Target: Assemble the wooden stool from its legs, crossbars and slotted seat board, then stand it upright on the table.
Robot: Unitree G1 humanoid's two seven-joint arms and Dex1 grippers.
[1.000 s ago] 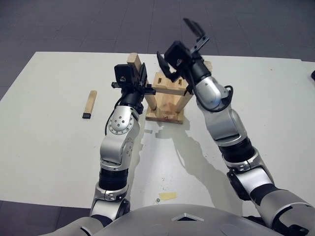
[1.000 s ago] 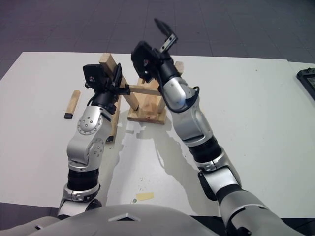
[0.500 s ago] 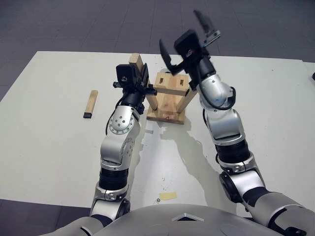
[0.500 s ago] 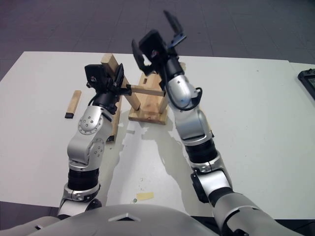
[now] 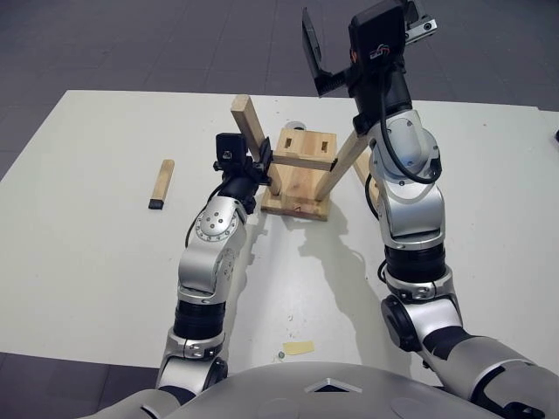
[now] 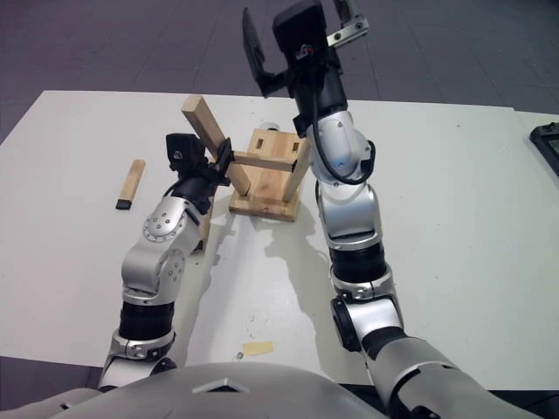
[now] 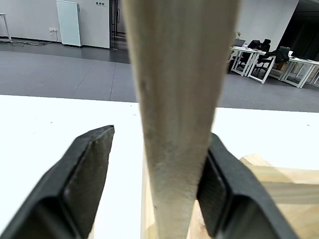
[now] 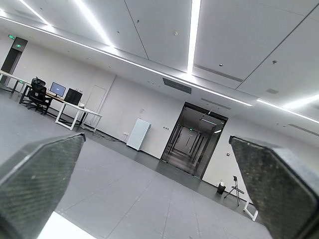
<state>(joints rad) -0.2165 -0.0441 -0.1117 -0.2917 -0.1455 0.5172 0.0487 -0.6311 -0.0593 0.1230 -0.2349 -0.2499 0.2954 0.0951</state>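
The stool (image 5: 297,179) sits upside down just above the middle of the head views, on the far half of the white table (image 5: 87,262). It is pale, unfinished wood with square-cut edges. Its flat, rectangular seat board (image 5: 293,207) lies on the tabletop, with two small rectangular slots (image 5: 324,144) cut into its far part. Square-section legs rise from the board at a slant. The left leg (image 5: 248,122) leans toward the upper left and the right leg (image 5: 345,161) toward the upper right. A thin crossbar (image 5: 306,162) runs level between them.

The left gripper (image 5: 260,162) is at the left leg, about where the crossbar meets it. In the left wrist view this leg (image 7: 179,99) shows a fine, slightly rough grain and stands between two black, matte, blocky fingers (image 7: 89,174). One finger lies against the wood. The other stands off with a strip of table showing between, so the grasp is loosened and not clamped.

The right gripper (image 5: 367,22) is raised at the top centre of the frame, above the stool and clear of it. Its dark, textured fingers (image 8: 40,184) are spread wide with nothing between them.

A short loose wooden piece (image 5: 160,183) with a dark end lies flat at centre left, well apart from the stool. A small yellow scrap (image 5: 297,347) lies near the table's lower edge. A small white round object (image 5: 297,125) sits just behind the seat board.
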